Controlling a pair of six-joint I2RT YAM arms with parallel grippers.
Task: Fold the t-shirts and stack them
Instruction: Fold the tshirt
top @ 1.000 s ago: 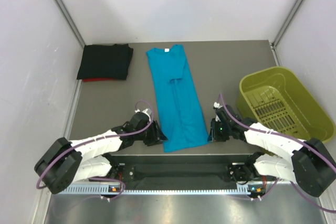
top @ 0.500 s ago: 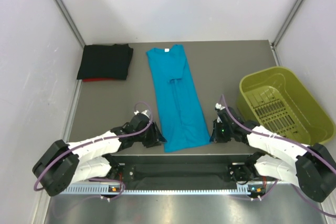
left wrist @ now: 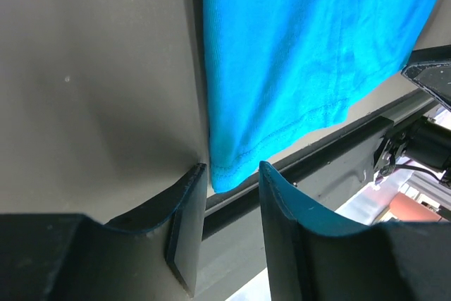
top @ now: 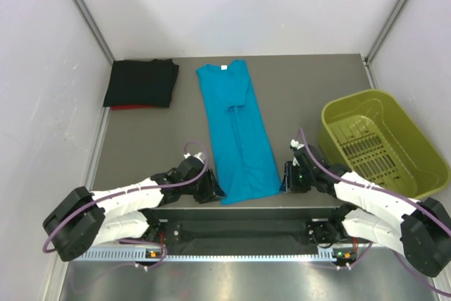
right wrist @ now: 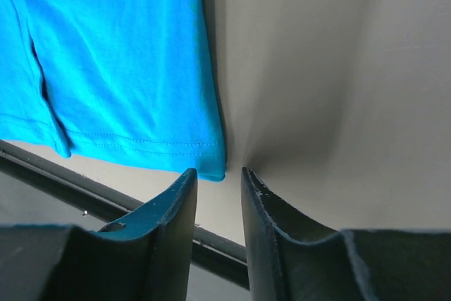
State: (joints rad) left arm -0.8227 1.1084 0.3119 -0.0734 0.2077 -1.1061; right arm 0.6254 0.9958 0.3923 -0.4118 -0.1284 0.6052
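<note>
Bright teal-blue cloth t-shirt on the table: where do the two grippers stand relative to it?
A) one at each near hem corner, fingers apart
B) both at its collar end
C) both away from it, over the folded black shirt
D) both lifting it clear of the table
A: the left gripper and the right gripper each sit at a near hem corner of the bright teal-blue cloth t-shirt, fingers apart, and the shirt lies flat.

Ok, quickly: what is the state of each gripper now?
Left gripper: open, at a hem corner of the teal t-shirt, holding nothing.
Right gripper: open, narrow gap, at the other hem corner, holding nothing.
</note>
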